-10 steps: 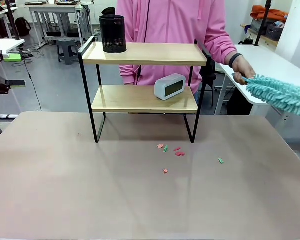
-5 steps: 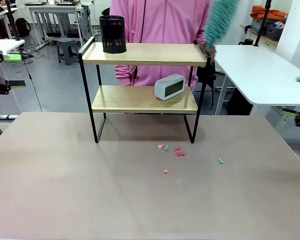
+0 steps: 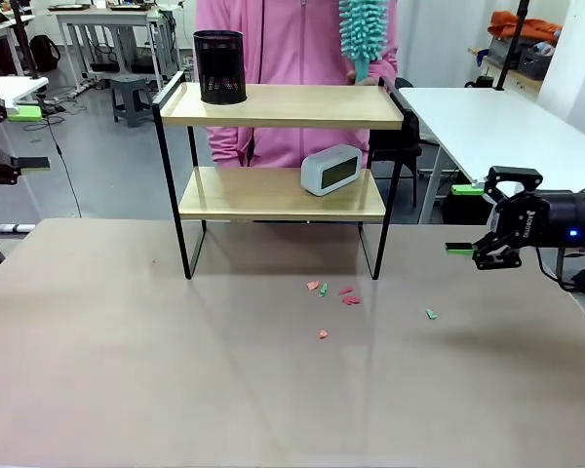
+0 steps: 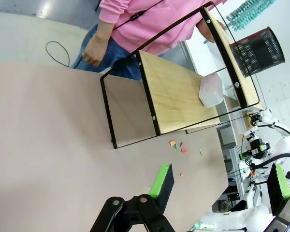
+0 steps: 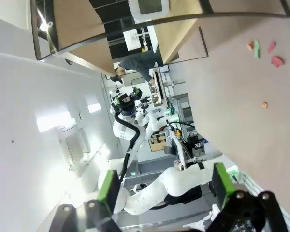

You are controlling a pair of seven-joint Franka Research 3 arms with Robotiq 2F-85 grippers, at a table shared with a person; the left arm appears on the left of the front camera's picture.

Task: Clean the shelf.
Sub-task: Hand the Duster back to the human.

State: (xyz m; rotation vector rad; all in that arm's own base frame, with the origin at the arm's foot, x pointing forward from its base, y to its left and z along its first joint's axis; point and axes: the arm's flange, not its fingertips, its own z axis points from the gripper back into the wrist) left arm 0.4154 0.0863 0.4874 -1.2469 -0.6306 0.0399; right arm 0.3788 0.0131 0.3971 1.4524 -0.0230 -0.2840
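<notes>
**Shelf on the surface, both tools empty**

Cut off at the right picture edge in the front view: the right arm, with only its right tool (image 3: 464,219) and wrist showing, fingers apart, gripping nothing, held above the surface well right of the shelf. Left tool (image 4: 217,181) seen in its own wrist view, green pads spread wide and empty; at the far left edge of the front view its open fingers show, with a green pad. Duster (image 3: 364,34) partly hidden behind the top board, its handle and the hand holding it not clear. Person's upper body cropped by the top of the frame.

Large beige surface (image 3: 175,370), matt and bare apart from small scraps. Shelf (image 3: 283,192) standing upright on the far middle of it, close to the person in a pink top (image 3: 292,39). White tables, stools and cables in the room behind; 1 white table just right of the shelf.

Counted: 2 wooden boards, 1 black mesh cup (image 3: 219,66) on the top board at its left end, 1 small grey clock (image 3: 331,169) on the lower board toward the right, about 6 red and green scraps (image 3: 346,295) on the surface in front of the shelf
</notes>
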